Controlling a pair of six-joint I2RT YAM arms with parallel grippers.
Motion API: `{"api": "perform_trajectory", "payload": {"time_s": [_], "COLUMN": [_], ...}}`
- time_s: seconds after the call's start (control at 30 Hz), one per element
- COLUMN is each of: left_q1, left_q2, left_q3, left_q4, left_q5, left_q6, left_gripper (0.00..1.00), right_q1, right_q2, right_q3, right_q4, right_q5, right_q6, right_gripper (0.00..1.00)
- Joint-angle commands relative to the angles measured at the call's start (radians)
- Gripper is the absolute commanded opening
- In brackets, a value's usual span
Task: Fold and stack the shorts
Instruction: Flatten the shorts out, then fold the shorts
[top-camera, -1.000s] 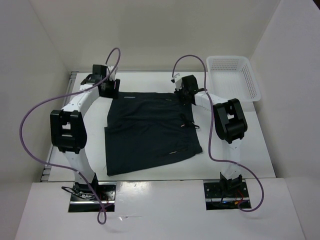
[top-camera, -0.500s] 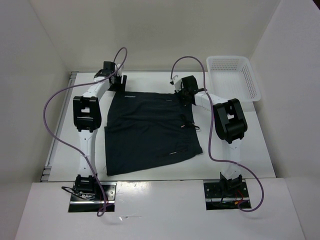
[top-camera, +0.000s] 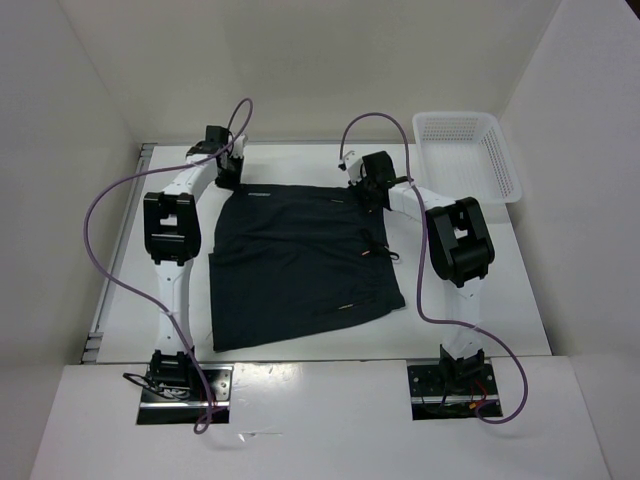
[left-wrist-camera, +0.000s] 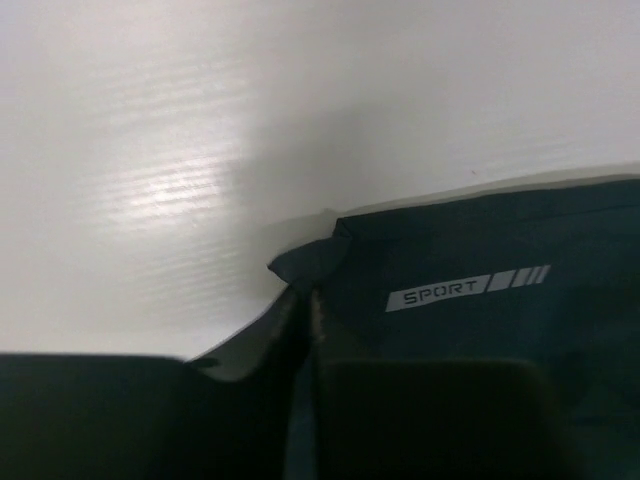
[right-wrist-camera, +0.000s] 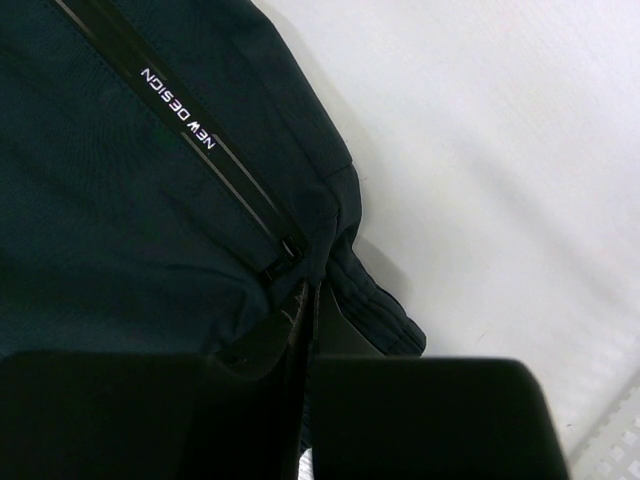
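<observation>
1. The shorts (top-camera: 300, 260) lie spread flat across the middle of the table (top-camera: 470, 270). The dark fabric is smooth, and its near edge runs slightly askew.
2. The left gripper (top-camera: 226, 172) is down at the far-left corner of the cloth. In the wrist view its fingers (left-wrist-camera: 255, 335) are pressed together with the corner's edge caught at their tips. The fabric puckers there, just beside the "SPORT" print (left-wrist-camera: 440, 293).
3. The right gripper (top-camera: 366, 188) is at the far-right corner. Its fingers (right-wrist-camera: 265, 340) close on a bunched bit of hem below the zip (right-wrist-camera: 230, 190) and the "NEW DESIGN" lettering (right-wrist-camera: 180, 105).
4. Why this hold, as a guess: pinching both far corners lets the arms lift one whole edge evenly and carry it toward the near edge. That would fold the cloth in half without twisting it.
5. The white basket (top-camera: 500, 160) sits well apart at the far-right corner of the table, out of the way of the fold.
6. Stage, judged: early. No fold is made yet and no stack is visible.
7. Risk: both pinches sit very near the edge, so a corner may slip free on lifting. If the arms rise unevenly, the fold line would skew.
</observation>
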Motion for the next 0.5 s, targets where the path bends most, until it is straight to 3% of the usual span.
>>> {"api": "perform_trajectory", "payload": {"time_s": [0.0,0.2,0.37,0.47], "left_q1": [-0.018,-0.018,0.002,0.014], "left_q2": [0.012,-0.094,-0.116,-0.18], "left_q3": [-0.067,-0.002,0.276,0.309], "left_q4": [-0.122,0.062,0.016,-0.031], "left_q5": [0.04,-0.033,-0.042,-0.042], "left_q6": [0.004,0.004,0.004,0.004], "left_gripper": [0.0,0.0,0.0,0.0], "right_q1": [0.012,0.012,0.001,0.001], "right_q2": [-0.007,-0.018,-0.038,-0.1], "right_q3": [0.036,0.09,0.185,0.196], "right_q4": [-0.002,0.03,0.05,0.041], "right_q5": [0.0,0.069,0.112,0.103], "right_q6": [-0.021,-0.073,-0.092,-0.112], "right_gripper": [0.0,0.0,0.0,0.0]}}
